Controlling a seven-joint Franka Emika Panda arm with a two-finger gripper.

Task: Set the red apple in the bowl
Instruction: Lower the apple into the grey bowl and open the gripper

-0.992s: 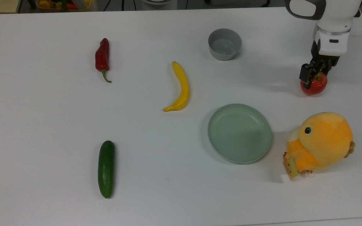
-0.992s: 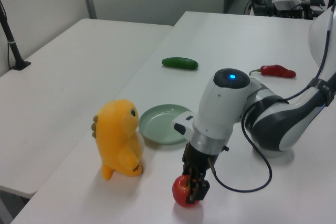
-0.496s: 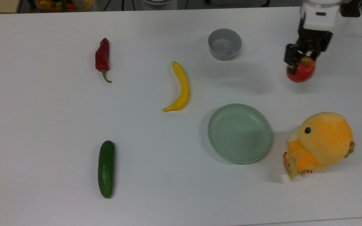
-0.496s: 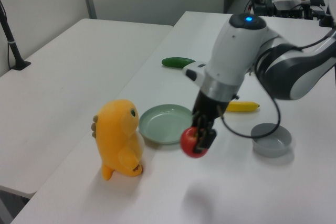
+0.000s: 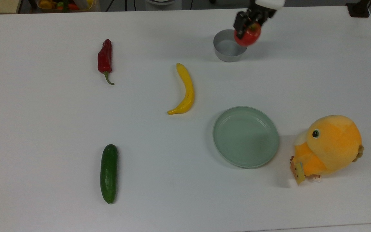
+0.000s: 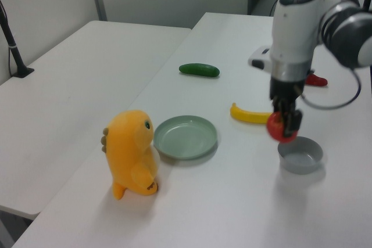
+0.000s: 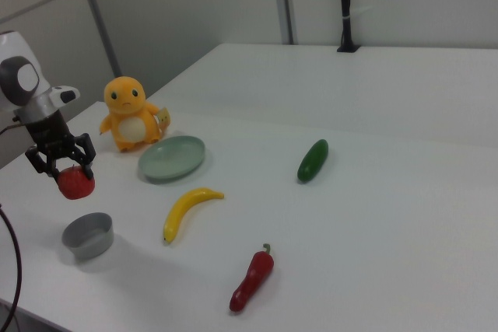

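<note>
A white counter (image 5: pixel 43 112) carries all the objects. The white and grey Panda arm (image 6: pixel 302 21) is seen reaching down in the left view, and its black end effector (image 5: pixel 249 20) is clamped on the red apple (image 5: pixel 247 34), one finger on each side of the fruit. The red apple is held in the air, clear of the counter; in the top view it overlaps the upper right rim of the grey bowl (image 5: pixel 225 48), while in the left view it hangs just above the bowl's far left edge, and in the right view it is seen above the bowl and slightly toward the right view's left. The bowl holds nothing.

An orange plush toy (image 5: pixel 328 146) stands near the top view's right edge, just beside the pale green plate (image 5: pixel 246 137), which is bare. A yellow banana (image 5: pixel 185 90) lies between the plate and the bowl, toward the top view's left. A dark green cucumber (image 5: pixel 109 173) lies well apart, low in the top view's left half. A red chili pepper (image 5: pixel 104 59) with a green stem lies above it in the top view, well apart from the bowl.
</note>
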